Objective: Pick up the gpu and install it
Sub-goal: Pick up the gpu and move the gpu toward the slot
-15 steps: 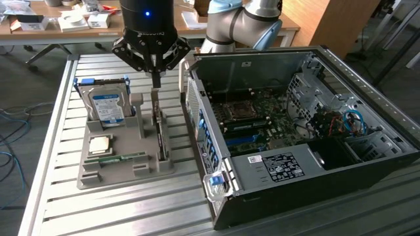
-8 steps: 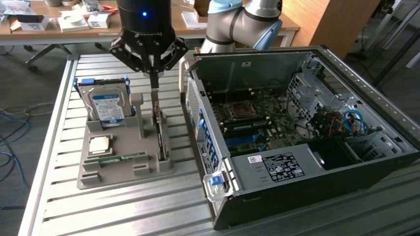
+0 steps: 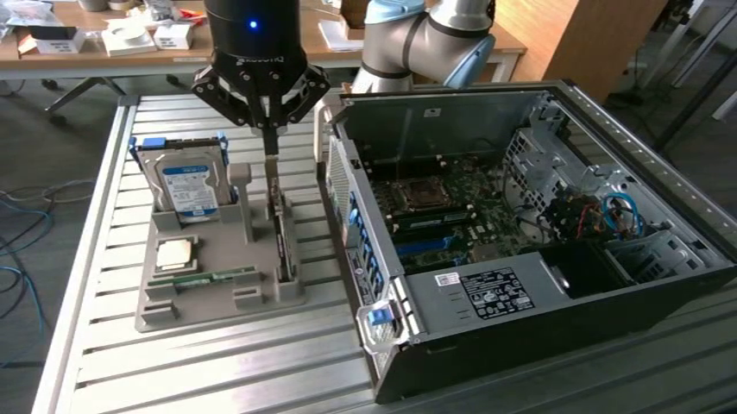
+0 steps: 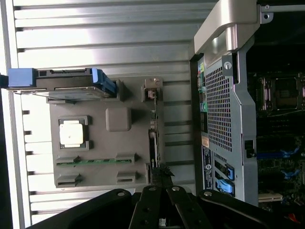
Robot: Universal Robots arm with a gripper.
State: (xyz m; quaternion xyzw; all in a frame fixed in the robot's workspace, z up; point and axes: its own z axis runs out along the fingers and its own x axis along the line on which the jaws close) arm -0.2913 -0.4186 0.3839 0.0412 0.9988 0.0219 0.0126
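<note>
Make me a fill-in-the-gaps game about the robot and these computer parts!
1. The gripper is shut just above the top edge of the ___.
2. The hard drive stands in the grey holder and wears a blue and ___ label.
3. The computer case lies on the table with its upward side ___.
Missing words: gpu; white; open.

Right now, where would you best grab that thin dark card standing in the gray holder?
By its thin top edge, from straight above: the gpu stands on edge in a slot of the gray holder, leaving mainly that edge free. The gripper is shut just above it.
</note>
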